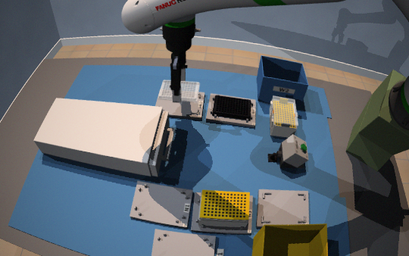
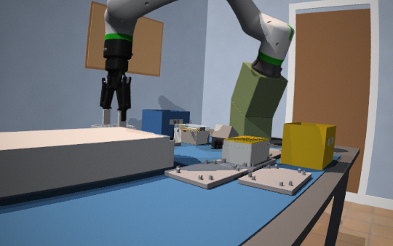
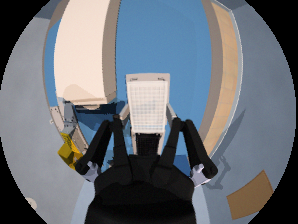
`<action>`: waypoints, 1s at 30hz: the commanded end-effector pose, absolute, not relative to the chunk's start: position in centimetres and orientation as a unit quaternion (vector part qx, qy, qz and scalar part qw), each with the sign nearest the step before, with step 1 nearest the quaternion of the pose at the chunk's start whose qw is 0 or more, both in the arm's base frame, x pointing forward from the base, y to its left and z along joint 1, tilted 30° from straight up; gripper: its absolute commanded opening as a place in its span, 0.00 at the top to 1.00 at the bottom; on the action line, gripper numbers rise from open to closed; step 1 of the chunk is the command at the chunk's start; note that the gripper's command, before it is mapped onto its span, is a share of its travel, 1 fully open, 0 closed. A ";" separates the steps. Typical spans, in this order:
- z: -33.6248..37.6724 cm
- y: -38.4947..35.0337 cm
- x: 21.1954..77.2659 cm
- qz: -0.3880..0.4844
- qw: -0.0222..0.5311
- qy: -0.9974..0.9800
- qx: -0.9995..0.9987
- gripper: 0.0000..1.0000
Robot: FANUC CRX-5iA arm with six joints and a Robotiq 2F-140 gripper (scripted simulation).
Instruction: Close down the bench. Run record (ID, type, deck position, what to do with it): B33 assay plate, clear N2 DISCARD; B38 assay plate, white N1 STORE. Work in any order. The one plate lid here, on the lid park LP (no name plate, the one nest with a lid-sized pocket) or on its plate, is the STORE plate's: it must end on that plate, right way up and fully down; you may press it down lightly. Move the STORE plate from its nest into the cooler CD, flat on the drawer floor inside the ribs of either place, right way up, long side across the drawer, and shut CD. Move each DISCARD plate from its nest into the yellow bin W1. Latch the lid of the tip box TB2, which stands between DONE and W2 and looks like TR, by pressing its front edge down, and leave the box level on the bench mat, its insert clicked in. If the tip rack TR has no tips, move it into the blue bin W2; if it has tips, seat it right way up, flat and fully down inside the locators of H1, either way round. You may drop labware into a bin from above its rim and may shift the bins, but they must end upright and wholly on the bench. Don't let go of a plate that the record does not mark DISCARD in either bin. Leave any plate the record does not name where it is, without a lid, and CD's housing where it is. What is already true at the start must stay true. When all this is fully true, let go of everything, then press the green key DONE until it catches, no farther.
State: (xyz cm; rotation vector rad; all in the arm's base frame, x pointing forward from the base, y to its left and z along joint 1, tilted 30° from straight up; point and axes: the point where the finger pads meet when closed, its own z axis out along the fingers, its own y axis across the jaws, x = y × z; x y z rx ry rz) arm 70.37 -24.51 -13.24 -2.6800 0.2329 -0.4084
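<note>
My gripper (image 1: 178, 96) is shut on the clear assay plate (image 1: 182, 89) and holds it level a little above its grey nest (image 1: 181, 107) at the back of the mat. In the exterior view the fingers (image 2: 113, 120) stand just behind the cooler's top, and the plate (image 2: 113, 126) is mostly hidden there. In the wrist view the plate (image 3: 147, 106) sits between my fingers. The cooler CD (image 1: 102, 134) lies at the left, its handle (image 1: 168, 145) facing right. The yellow bin W1 (image 1: 289, 239) is at the front edge.
A black plate (image 1: 232, 107) sits in the nest beside mine. The blue bin W2 (image 1: 282, 77), tip box TB2 (image 1: 283, 117) and the DONE key (image 1: 295, 151) stand to the right. A yellow-topped tip rack (image 1: 225, 208) sits on a front nest between empty nests (image 1: 163, 204) (image 1: 283, 207).
</note>
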 end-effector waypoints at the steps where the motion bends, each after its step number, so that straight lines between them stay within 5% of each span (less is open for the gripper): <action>1: -12.8 -24.7 70.2 -0.147 0.209 0.084 -0.963 1.00; 30: -9.9 -26.0 69.2 -0.147 0.209 0.084 -0.963 1.00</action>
